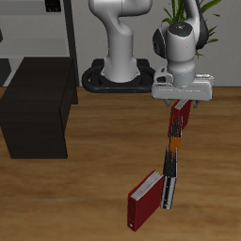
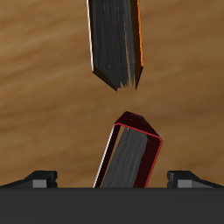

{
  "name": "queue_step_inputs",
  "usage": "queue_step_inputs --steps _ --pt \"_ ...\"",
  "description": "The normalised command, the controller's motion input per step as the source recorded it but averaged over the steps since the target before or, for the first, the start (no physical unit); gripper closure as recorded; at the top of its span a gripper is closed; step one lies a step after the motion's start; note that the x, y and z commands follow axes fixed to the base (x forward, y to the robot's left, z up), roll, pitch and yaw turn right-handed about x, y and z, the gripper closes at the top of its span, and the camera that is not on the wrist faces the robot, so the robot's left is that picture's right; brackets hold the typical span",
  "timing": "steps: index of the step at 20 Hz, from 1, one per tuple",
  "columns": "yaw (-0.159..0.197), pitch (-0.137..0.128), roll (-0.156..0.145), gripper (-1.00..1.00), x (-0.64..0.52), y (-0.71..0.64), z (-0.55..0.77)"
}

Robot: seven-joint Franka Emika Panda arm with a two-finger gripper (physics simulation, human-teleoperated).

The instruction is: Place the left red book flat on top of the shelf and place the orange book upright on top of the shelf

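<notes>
Wrist view is showing the tool (image 2: 112, 179) hovering with its fingers apart, the top of the standing red book between them, not yet gripped; the orange book (image 2: 137, 45) is standing just beyond. The shelf (image 1: 38, 105) is sitting well apart on the floor.

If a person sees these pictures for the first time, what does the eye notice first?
First the end effector, open around the top of a red book standing on the wooden floor. Next comes a row of books toward the front edge: an orange book, then another red book. The black shelf stands apart.
</notes>
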Motion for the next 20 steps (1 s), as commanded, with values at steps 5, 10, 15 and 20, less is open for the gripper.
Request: queue_step_inputs --steps 5,10,15,20 --pt "-0.002 0.067 0.002 1.00 0.03 -0.02 -0.14" --pt "-0.019 0.028 -0.042 1.00 0.02 -0.22 0.12" --pt "-0.012 -0.006 -0.024 1.00 -0.06 -0.26 0.29" --pt "0.074 -0.002 -0.064 1.00 0.02 -0.50 0.36"
